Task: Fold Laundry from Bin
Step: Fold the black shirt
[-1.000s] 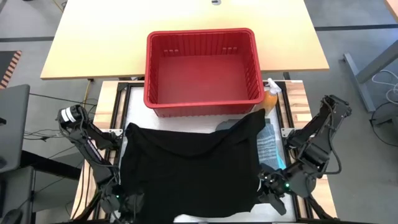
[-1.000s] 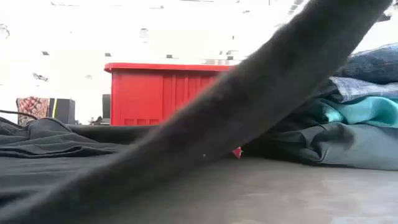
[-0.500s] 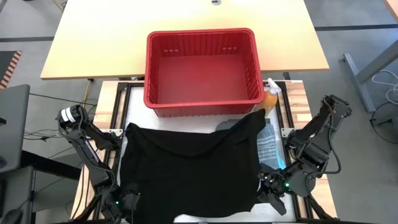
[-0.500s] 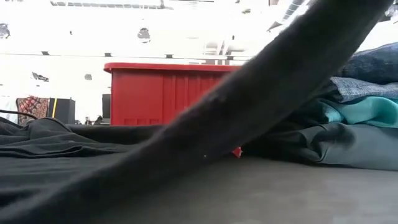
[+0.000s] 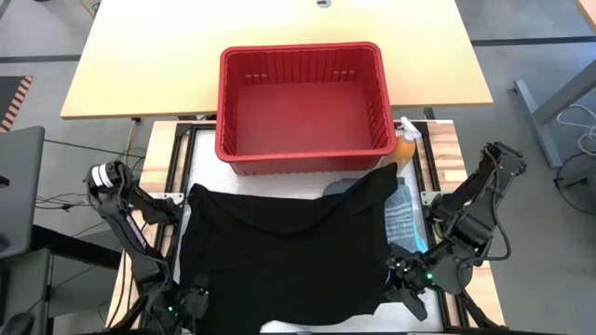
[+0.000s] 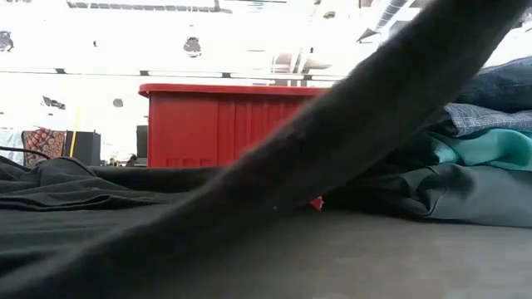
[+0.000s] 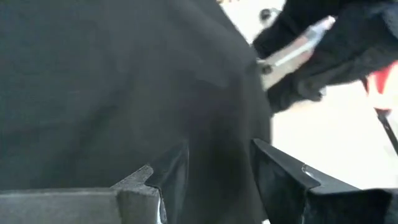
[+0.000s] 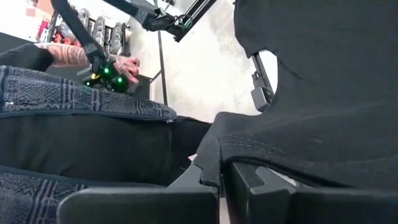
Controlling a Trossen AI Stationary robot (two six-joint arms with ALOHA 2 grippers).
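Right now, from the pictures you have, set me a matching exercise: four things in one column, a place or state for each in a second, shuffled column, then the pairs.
Things
1. red bin
2. black garment
3. orange spray bottle
4. right gripper

Places or states
A. spread flat over the near half of the table
B. shut on a hem of the cloth
C. empty, at the far side of the work surface
D. standing by the bin's right near corner

Pairs: 1-C, 2-A, 3-D, 4-B
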